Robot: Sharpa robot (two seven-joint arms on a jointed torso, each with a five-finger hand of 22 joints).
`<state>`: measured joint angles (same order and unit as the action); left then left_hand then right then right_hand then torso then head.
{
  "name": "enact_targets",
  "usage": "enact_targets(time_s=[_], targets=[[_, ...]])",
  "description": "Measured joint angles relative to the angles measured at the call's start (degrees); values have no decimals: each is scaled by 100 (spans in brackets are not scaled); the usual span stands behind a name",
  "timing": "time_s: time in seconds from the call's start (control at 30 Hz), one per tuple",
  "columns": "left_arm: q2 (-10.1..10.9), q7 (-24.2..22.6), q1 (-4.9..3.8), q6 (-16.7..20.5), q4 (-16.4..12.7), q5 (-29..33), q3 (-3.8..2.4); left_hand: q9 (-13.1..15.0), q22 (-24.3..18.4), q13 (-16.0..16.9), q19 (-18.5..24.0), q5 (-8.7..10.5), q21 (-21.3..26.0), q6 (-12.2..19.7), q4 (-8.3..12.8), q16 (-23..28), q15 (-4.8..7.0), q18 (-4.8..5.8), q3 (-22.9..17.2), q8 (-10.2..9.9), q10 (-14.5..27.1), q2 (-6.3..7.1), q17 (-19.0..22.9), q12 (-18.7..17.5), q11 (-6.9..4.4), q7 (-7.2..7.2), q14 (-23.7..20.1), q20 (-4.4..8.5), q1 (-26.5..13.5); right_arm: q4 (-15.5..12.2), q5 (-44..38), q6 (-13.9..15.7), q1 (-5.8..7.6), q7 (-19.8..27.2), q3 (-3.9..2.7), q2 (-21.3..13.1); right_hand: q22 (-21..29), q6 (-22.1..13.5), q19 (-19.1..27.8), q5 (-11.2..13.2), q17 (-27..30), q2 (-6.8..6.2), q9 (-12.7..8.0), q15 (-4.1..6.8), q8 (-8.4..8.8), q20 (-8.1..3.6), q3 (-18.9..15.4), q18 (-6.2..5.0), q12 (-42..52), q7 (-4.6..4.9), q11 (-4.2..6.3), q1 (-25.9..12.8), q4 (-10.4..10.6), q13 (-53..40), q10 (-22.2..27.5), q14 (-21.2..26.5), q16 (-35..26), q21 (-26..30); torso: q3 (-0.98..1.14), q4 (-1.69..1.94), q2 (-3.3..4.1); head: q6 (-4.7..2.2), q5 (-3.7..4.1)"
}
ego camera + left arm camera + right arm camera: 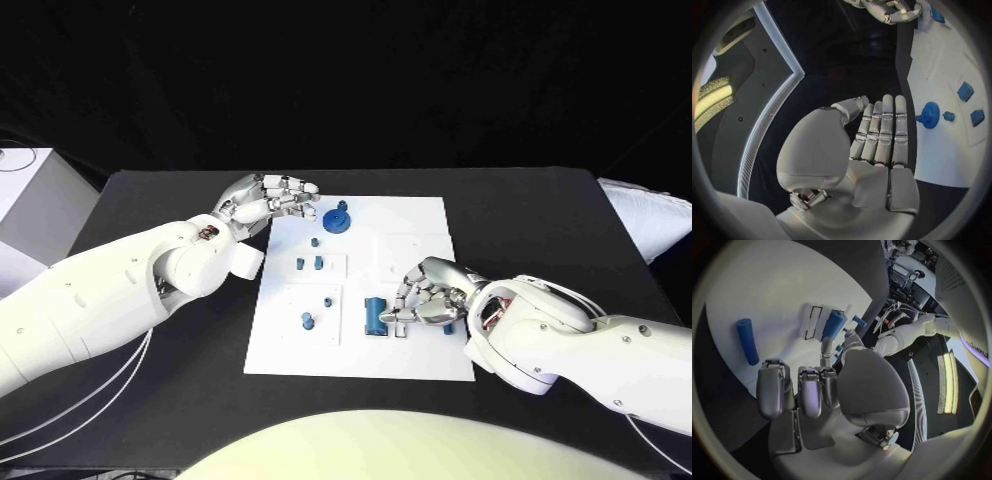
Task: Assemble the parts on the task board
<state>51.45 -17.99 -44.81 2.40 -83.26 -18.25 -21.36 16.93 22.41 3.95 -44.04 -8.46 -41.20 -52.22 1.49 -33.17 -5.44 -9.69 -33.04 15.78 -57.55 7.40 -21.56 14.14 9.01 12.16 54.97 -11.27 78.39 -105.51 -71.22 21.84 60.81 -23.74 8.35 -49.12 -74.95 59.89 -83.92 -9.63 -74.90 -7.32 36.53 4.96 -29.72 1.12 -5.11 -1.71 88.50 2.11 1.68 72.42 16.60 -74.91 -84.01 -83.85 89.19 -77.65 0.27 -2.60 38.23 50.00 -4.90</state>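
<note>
Task board (pixel 418 215) lies central; we judge the right hand (pixel 428 292) curled, possibly pinching a blue cylinder (pixel 374 316) at 5 o'clock for seating; the left hand (pixel 267 200) waits spread, holding nothing, at 10 o'clock.

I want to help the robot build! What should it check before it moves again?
1. Task board lying flat on the table: ok.
2. Left hand holding nothing, fingers straight: ok.
3. Left hand clear of the round blue part: ok, it is beside it.
4. Right hand over the board near the blue cylinder: ok.
5. Right hand holding a part: cannot tell, fingers curled.
6. Small blue parts untouched: ok.
</note>
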Motion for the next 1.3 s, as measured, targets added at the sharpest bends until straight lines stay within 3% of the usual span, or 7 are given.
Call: enact_targets(time_s=[0.07,0.13,0.3,0.47,0.7,0.83,1.3], targets=[[2,0,2,0,1,0,0,0,0,0,0,0,0,0,0,0,0,0,0,0,0,0,0,0,0,0,0,0,0,-26,-1,11,-20,109,0,-35,0,-20,-19,251,0,-53,62,29,-146,-19,40,0,102,-21,0,223,15,0,0,-29,0,-30,0,-2,0,0,-1],[3,0,6,0,2,0,0,0,0,0,0,0,0,0,0,0,0,0,0,0,0,0,0,0,0,0,0,0,0,-45,-1,24,-39,209,0,-56,0,-20,-19,321,0,-91,88,29,-224,-19,76,0,131,-21,0,325,4,0,0,-29,0,-55,3,-2,-1,0,-1],[1,0,11,0,5,0,0,0,0,0,0,0,0,0,0,0,0,0,0,0,0,0,1,0,0,0,0,0,0,-41,-1,84,-88,330,0,-46,1,-40,-19,313,-2,-90,127,29,-326,-19,95,0,131,-41,41,339,16,0,0,-29,0,-90,3,-2,0,0,28],[-1,0,15,0,8,0,0,0,0,0,0,0,0,0,0,0,0,0,0,0,0,0,1,0,0,0,0,0,0,0,6,145,-151,340,0,-9,1,-136,-7,185,-5,-75,419,62,-756,-49,95,0,131,-110,73,318,16,1,7,-20,24,-102,3,2,0,0,36],[-2,1,19,0,14,0,0,-1,0,0,0,0,0,0,0,0,0,0,0,0,0,0,1,0,0,0,0,0,0,51,-35,179,-222,275,1,75,2,-226,1,185,-4,-88,673,91,-1065,-82,182,0,131,-143,113,306,8,-4,7,-7,24,-140,-4,4,1,0,43],[-5,1,20,-1,14,0,0,-1,0,0,0,0,0,0,0,0,0,0,0,0,0,0,1,0,0,0,0,0,0,92,-118,186,-245,209,1,119,2,-298,-7,317,-4,-61,915,152,-1332,-117,392,1,131,-214,154,563,7,-4,11,-8,24,-141,-6,5,1,0,44],[4,2,21,-1,7,1,0,-1,0,0,0,0,0,0,17,0,0,0,-17,29,0,0,2,0,0,0,0,0,0,169,-344,299,-305,63,0,215,3,-336,0,367,-3,-83,1037,152,-1420,-123,632,1,131,-216,174,722,15,-2,-10,-8,46,-207,-9,6,-1,0,32]])
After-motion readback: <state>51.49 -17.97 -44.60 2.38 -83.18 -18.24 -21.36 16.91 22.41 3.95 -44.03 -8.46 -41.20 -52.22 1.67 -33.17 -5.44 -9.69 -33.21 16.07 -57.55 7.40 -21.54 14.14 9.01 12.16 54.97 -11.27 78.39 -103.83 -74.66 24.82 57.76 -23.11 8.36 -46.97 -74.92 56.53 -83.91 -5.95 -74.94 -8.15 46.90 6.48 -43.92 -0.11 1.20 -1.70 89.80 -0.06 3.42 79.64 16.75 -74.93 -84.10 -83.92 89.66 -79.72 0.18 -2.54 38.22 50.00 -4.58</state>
